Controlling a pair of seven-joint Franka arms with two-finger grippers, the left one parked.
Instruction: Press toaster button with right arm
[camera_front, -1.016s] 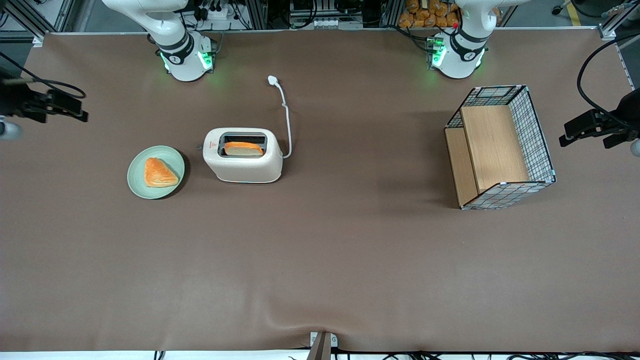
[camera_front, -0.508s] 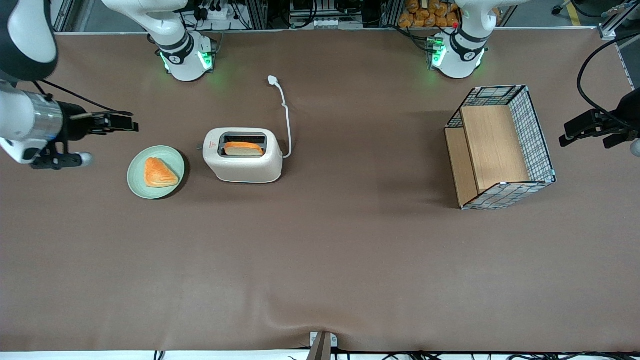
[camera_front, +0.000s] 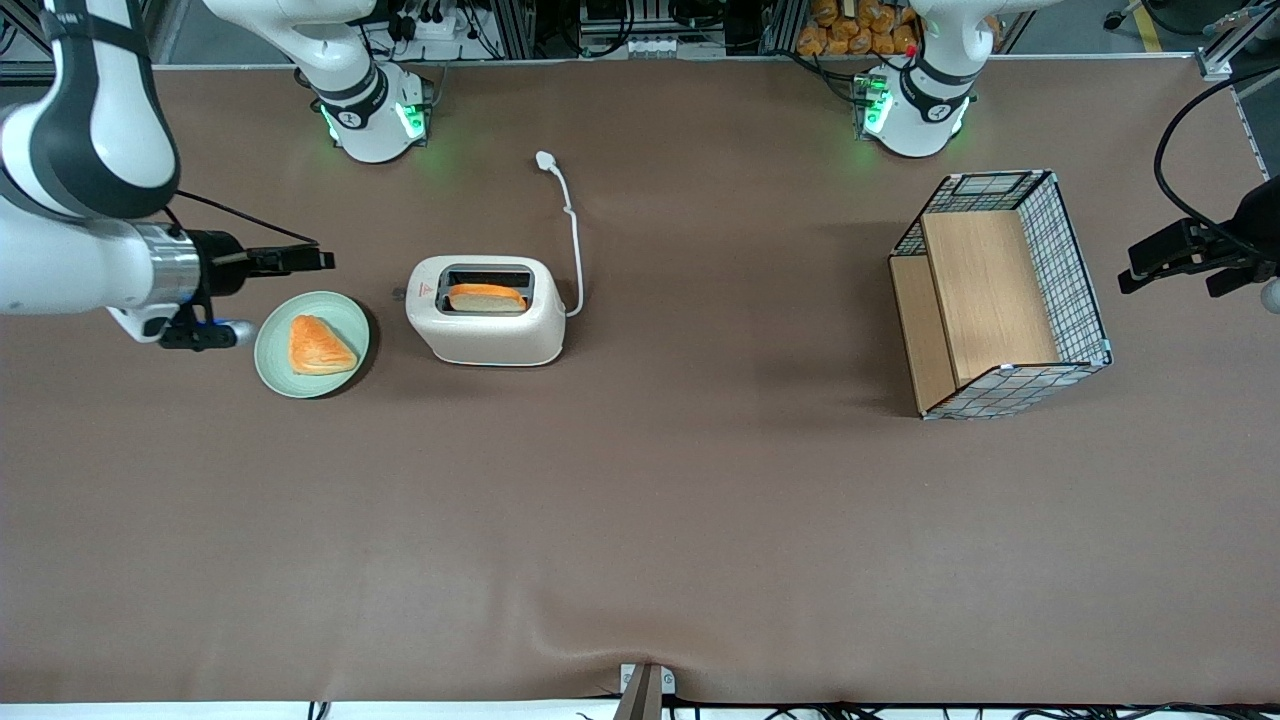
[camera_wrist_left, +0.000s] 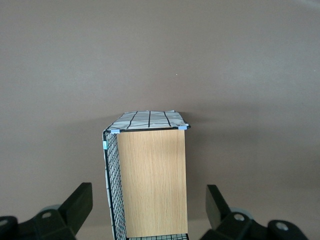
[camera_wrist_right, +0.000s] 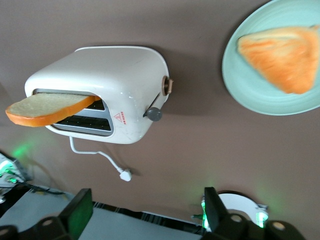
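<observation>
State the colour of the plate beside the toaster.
Pale green; the plate shows best in the right wrist view, near the toaster. The gripper hovers above it.

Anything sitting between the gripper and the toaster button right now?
No: in the front view only bare table lies between the gripper and the toaster button; the green plate sits nearer the camera.

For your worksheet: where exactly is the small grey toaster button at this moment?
The small grey toaster button juts from the cream-white toaster's narrow end facing the pale green plate. The slim black gripper hovers well above that plate's edge.
</observation>
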